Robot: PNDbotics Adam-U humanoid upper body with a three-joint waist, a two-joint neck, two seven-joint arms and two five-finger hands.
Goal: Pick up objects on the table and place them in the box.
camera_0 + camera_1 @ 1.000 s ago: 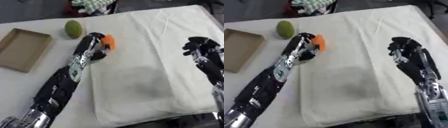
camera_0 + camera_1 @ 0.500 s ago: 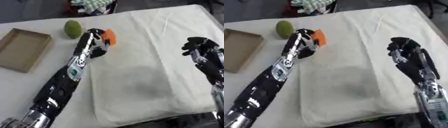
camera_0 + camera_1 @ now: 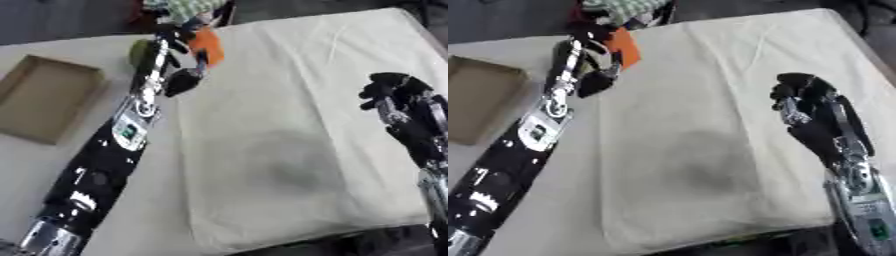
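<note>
My left hand [image 3: 178, 41] is raised over the far left part of the cloth, its fingers curled round a small orange object [image 3: 208, 44]. A green round fruit [image 3: 138, 51] lies just behind that arm, partly hidden by it. The open cardboard box [image 3: 42, 96] sits on the table to the left, with nothing showing inside. At the right side, my right hand [image 3: 392, 93] hovers above the cloth with relaxed, slightly bent fingers and holds nothing.
A cream cloth [image 3: 297, 130] covers most of the table, its left edge running beside my left forearm. A pile of green and white patterned fabric [image 3: 188, 7] lies at the far edge, just behind the orange object.
My left hand has lifted the orange object off the cloth and carried it toward the far edge. The green fruit is now partly behind the arm. The right hand has barely moved.
</note>
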